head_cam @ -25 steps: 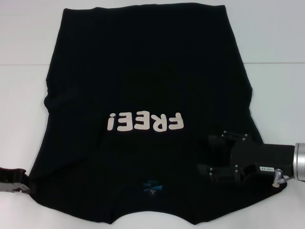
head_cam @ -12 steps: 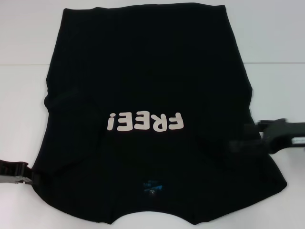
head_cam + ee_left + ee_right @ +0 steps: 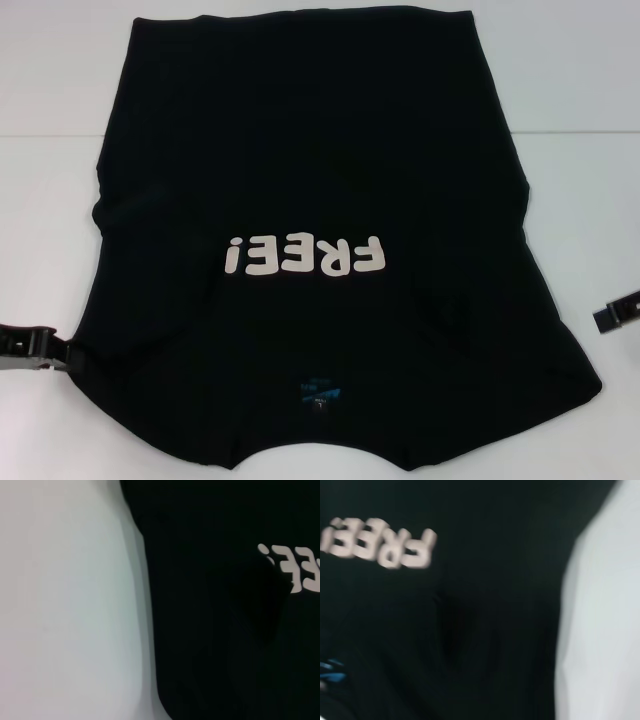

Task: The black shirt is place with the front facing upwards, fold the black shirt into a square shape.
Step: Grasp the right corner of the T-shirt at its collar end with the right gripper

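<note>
The black shirt (image 3: 310, 170) lies flat on the white table, front up, with the white "FREE!" lettering (image 3: 305, 257) upside down to me and the blue neck label (image 3: 320, 390) near my edge. Both sleeves look folded in. The shirt also fills part of the left wrist view (image 3: 225, 630) and part of the right wrist view (image 3: 445, 630). My left gripper (image 3: 35, 348) sits at the shirt's near left edge. My right gripper (image 3: 617, 313) shows only as a tip at the right edge of the head view, apart from the shirt.
The white table (image 3: 580, 180) surrounds the shirt on the left, right and far sides. A faint seam line crosses the table behind the shirt's middle.
My right gripper has drawn back off the shirt's near right part to the right edge of the view. My left gripper has shifted slightly up by the shirt's left edge.
</note>
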Controlling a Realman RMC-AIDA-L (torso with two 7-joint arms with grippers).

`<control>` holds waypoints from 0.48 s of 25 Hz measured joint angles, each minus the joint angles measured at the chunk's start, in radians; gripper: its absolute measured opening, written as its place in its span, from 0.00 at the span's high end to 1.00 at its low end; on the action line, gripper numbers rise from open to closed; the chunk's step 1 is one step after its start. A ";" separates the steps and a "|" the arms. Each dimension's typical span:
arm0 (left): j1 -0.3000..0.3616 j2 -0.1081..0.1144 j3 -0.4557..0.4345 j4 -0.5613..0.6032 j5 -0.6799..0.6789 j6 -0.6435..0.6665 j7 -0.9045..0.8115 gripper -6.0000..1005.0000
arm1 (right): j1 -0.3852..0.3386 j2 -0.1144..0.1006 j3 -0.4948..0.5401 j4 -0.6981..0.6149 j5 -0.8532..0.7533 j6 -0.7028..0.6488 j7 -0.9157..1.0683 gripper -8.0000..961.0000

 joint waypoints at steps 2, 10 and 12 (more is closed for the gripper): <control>0.000 0.000 -0.006 0.000 -0.006 0.000 0.007 0.95 | 0.005 0.008 -0.003 0.016 -0.033 0.015 0.006 0.14; -0.005 0.000 -0.010 -0.003 -0.012 -0.002 0.012 0.96 | 0.004 0.014 -0.011 0.122 -0.032 0.078 -0.016 0.17; -0.008 0.000 -0.011 -0.003 -0.012 -0.002 0.012 0.96 | 0.006 0.018 -0.011 0.141 -0.031 0.088 -0.025 0.17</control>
